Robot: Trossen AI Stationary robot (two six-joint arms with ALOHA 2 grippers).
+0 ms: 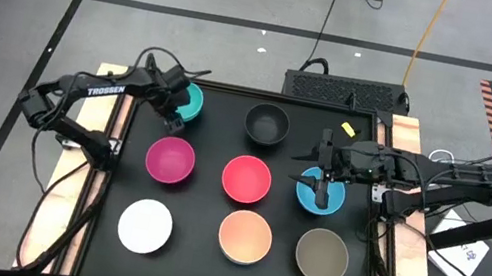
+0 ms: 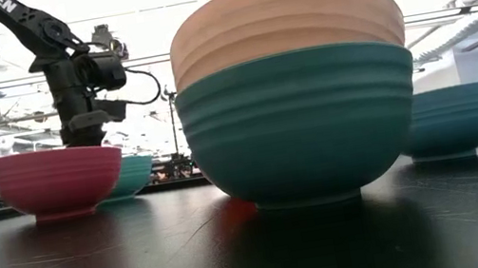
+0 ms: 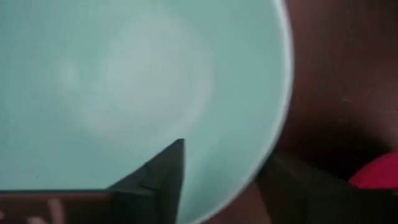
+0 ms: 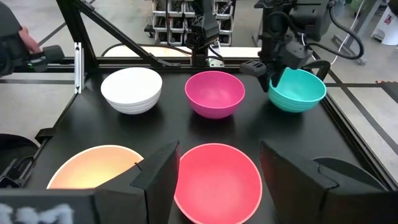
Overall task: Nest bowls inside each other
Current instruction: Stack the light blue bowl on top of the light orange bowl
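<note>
High view: the left gripper [image 1: 175,113] straddles the near rim of the cyan bowl [image 1: 193,100] at the tray's [image 1: 196,251] far left corner, jaws narrowing on the rim; the right gripper [image 1: 322,187], jaws spread, hovers over the blue bowl [image 1: 335,198]. Right wrist view: the cyan bowl [image 4: 300,91] sits flat beside the magenta bowl [image 4: 214,93].

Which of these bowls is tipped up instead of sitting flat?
None of them. The left gripper is at the cyan bowl's rim, but that bowl sits flat; so do the others.
</note>
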